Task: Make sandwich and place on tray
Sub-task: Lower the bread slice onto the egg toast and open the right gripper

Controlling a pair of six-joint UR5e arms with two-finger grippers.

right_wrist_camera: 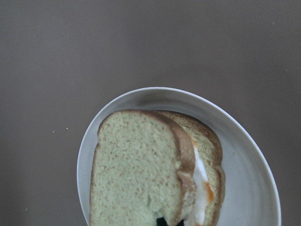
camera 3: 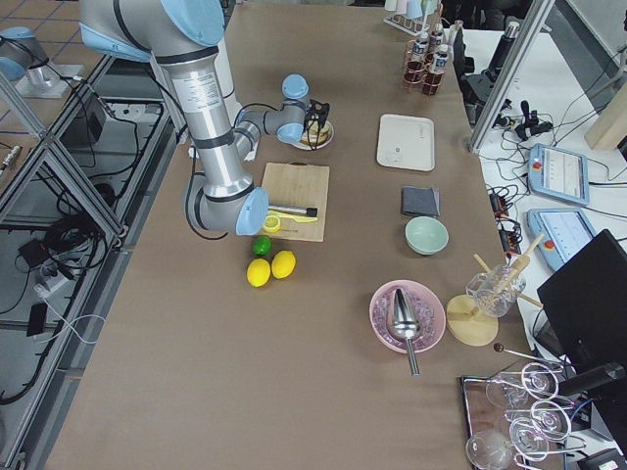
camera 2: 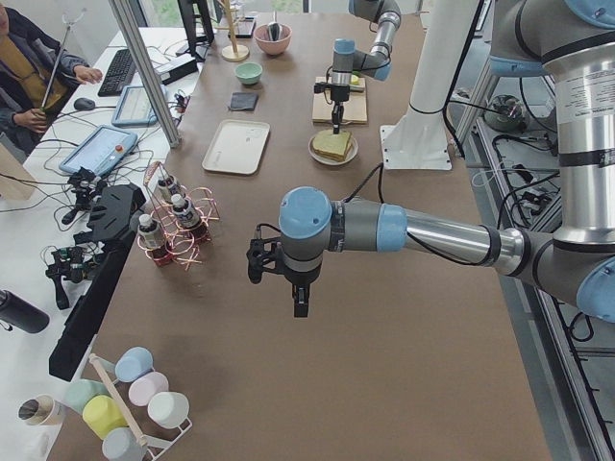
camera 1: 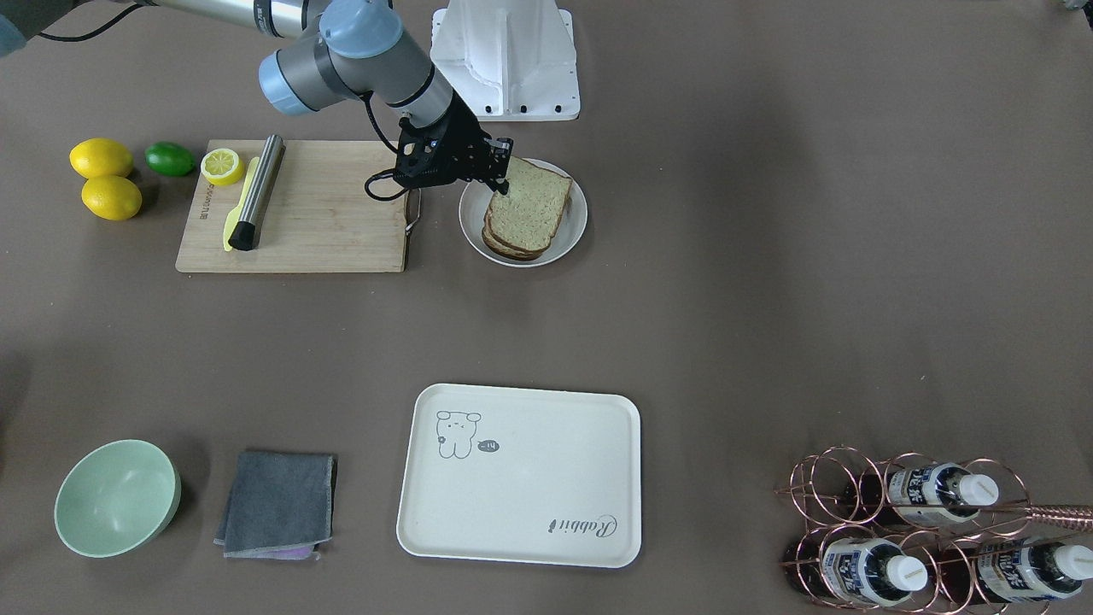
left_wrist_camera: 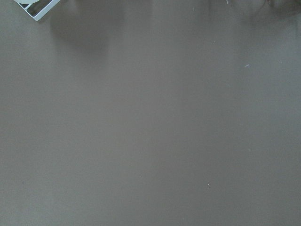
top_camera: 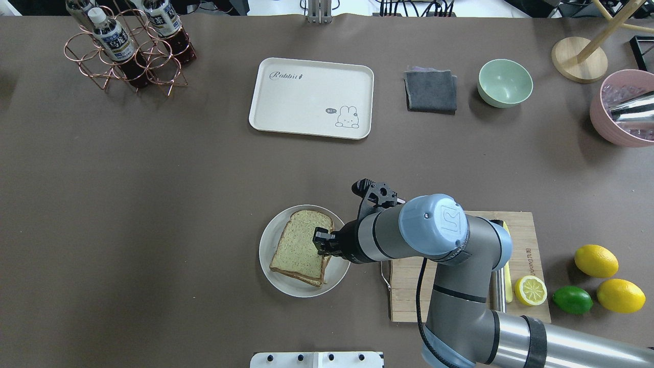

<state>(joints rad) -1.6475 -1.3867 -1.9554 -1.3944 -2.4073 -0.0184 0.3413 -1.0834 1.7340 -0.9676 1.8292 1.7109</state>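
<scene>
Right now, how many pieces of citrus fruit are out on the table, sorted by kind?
Whole yellow lemons: 2
Green lime: 1
Cut lemon half: 1
Total: 4

Looking down on the bench (camera 1: pixel 768 256) from across and from behind the robot (camera 1: pixel 359 51), sharing tray (camera 1: pixel 529 478) and plate (camera 1: pixel 579 224). Gazing lengthwise from both ends, farther off. Hanging close over the sandwich (right_wrist_camera: pixel 136 169) at the right wrist, bare bench at the left.
</scene>
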